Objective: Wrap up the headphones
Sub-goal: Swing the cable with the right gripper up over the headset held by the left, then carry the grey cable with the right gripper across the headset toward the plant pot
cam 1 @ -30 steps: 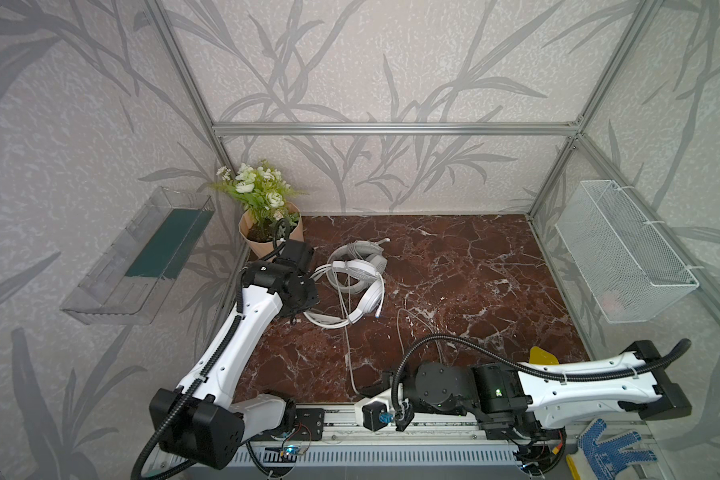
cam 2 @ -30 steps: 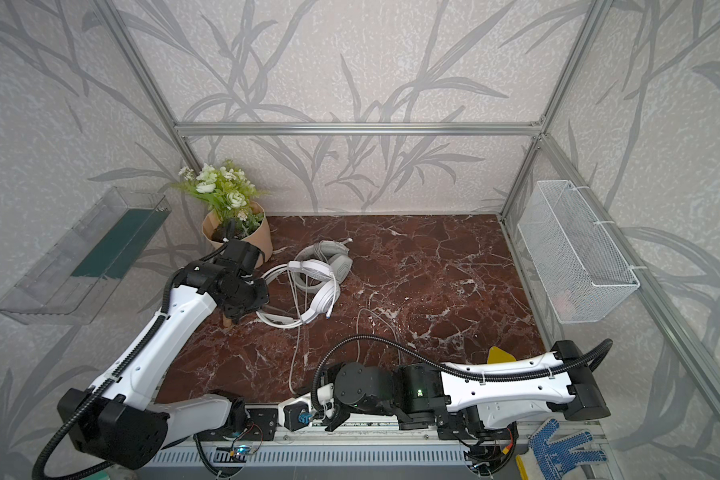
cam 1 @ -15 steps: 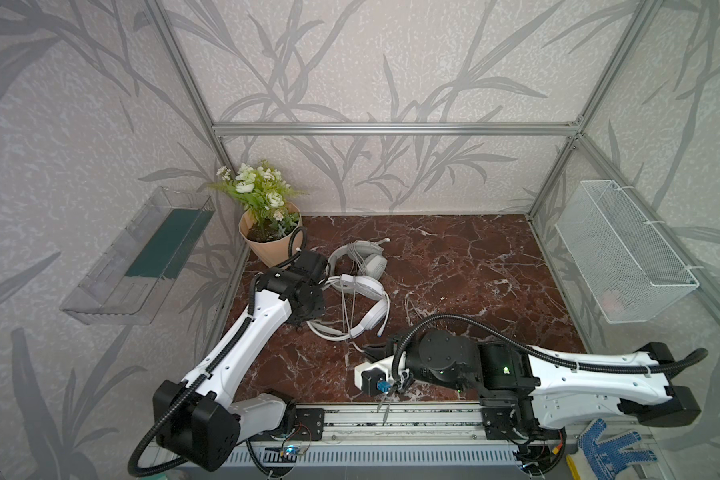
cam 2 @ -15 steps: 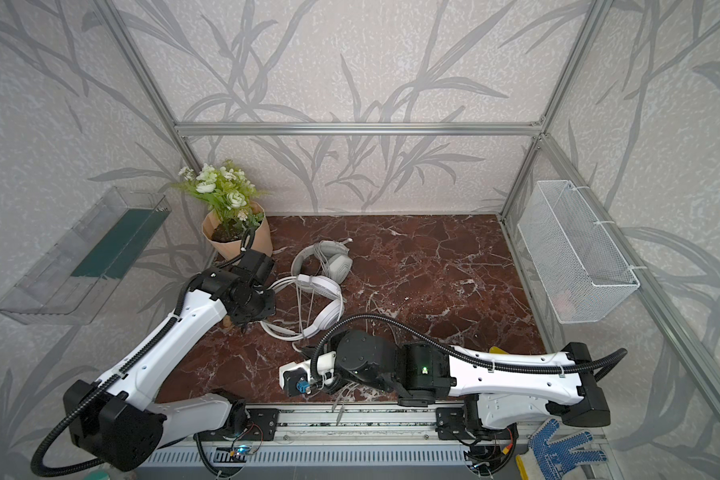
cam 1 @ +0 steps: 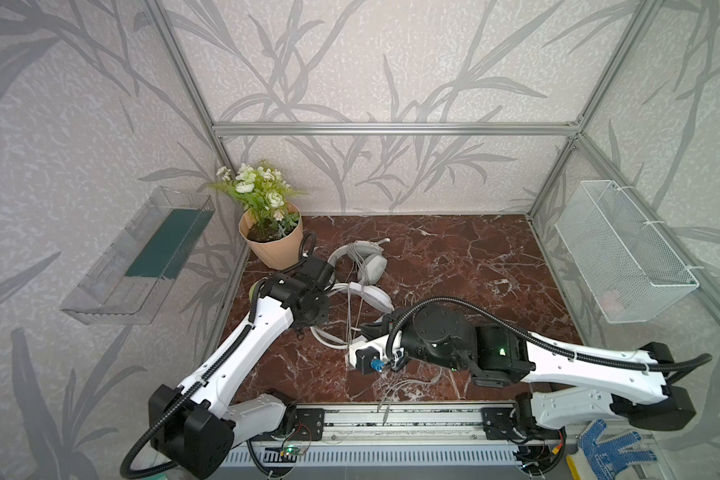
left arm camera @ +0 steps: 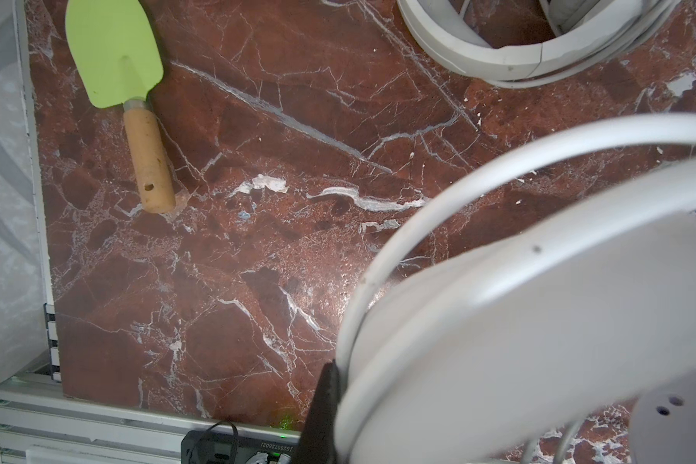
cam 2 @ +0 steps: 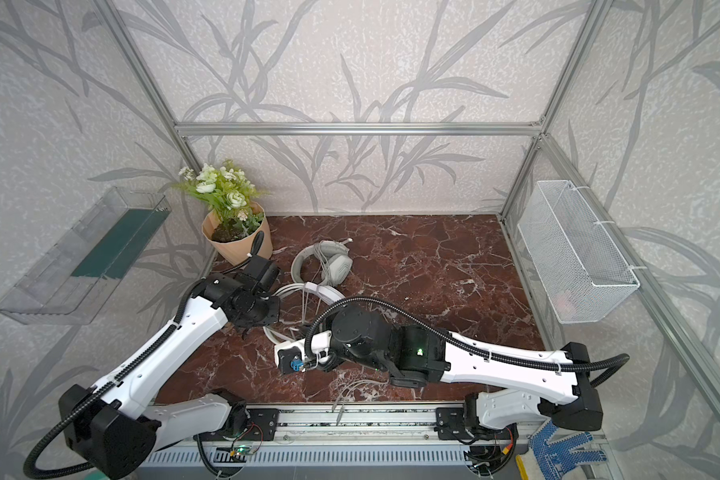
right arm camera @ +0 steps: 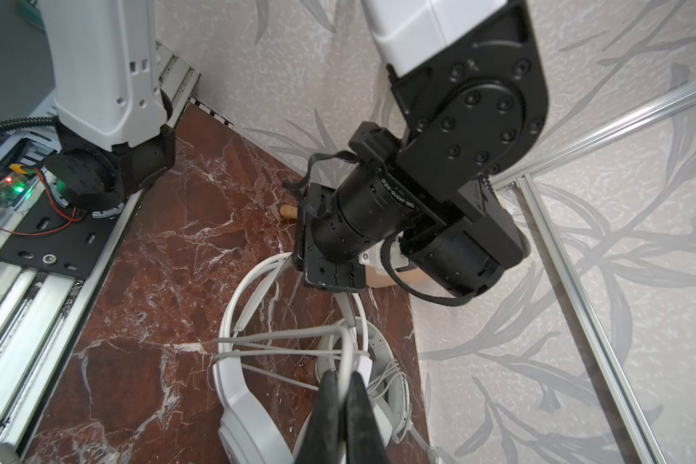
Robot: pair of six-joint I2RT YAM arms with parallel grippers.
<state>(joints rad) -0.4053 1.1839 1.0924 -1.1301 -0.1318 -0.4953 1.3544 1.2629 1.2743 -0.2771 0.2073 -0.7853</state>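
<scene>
Right arm [cam 1: 578, 361] has swung from the lower edge toward the frame centre; right jaws pinch the thin cable [right arm camera: 282, 334] tight, while left jaws clamp the white headphones [cam 1: 375, 293].

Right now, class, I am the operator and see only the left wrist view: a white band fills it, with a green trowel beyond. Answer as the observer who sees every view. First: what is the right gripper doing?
Observer: The right gripper is shut on the thin cable, close to the white headset.
Operator: Is any cable lying loose at the front?
Observer: Yes. In a top view a loose cable end reaches the front rail.
Operator: What stands in the back left corner?
Observer: A flower pot, with the grey headset to its right.
</scene>
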